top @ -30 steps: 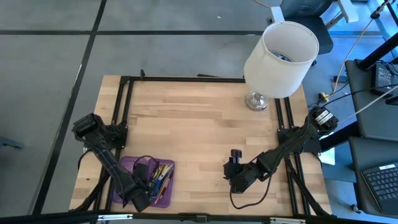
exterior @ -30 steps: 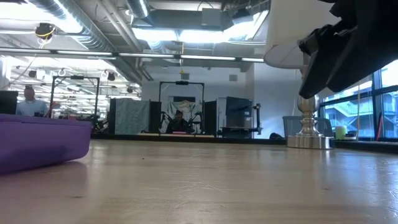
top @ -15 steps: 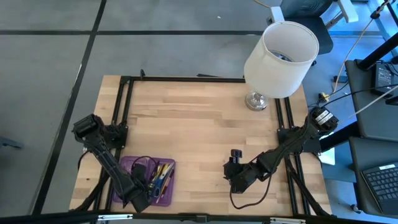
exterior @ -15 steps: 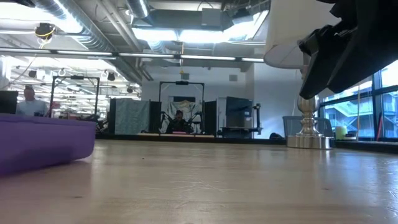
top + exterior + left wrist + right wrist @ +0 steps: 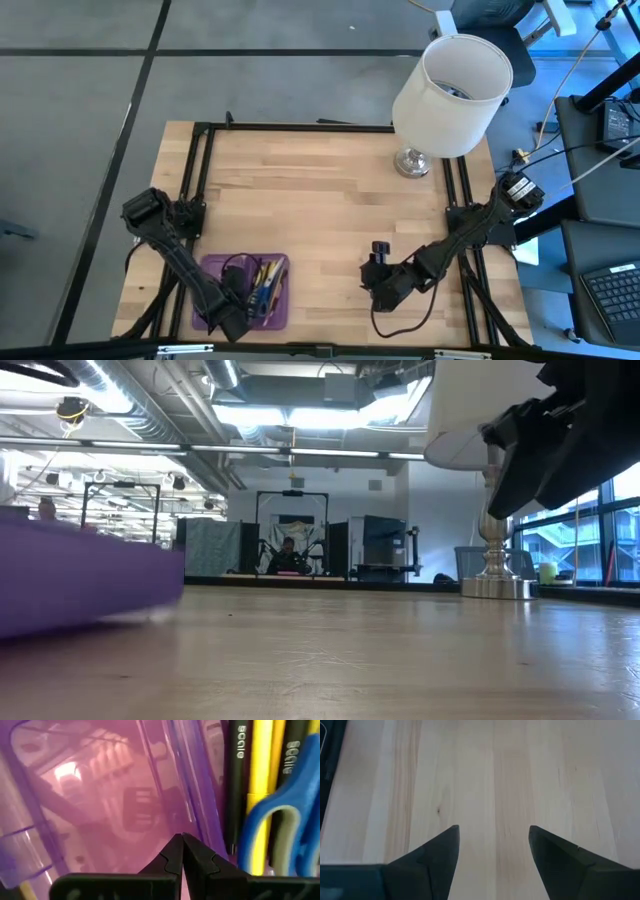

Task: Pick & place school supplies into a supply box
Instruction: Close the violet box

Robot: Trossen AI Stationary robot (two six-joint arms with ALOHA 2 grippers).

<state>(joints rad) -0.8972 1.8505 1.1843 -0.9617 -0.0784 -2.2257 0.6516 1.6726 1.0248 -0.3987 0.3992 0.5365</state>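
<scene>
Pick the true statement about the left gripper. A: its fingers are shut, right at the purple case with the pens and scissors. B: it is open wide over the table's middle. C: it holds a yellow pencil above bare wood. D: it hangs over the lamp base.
A: the left wrist view shows the left gripper with fingertips pressed together against the purple case, beside the pens and blue-handled scissors.

We see even, bright overhead light on the pale wooden table [image 5: 330, 210], with only soft shadows under the arms. At table height, ceiling strip lights [image 5: 290, 415] glare white, and the translucent purple plastic pencil case [image 5: 85, 585] is a blurred mass. In the left wrist view that case [image 5: 100, 795] glows pink, its reflections smeared and out of focus.
</scene>
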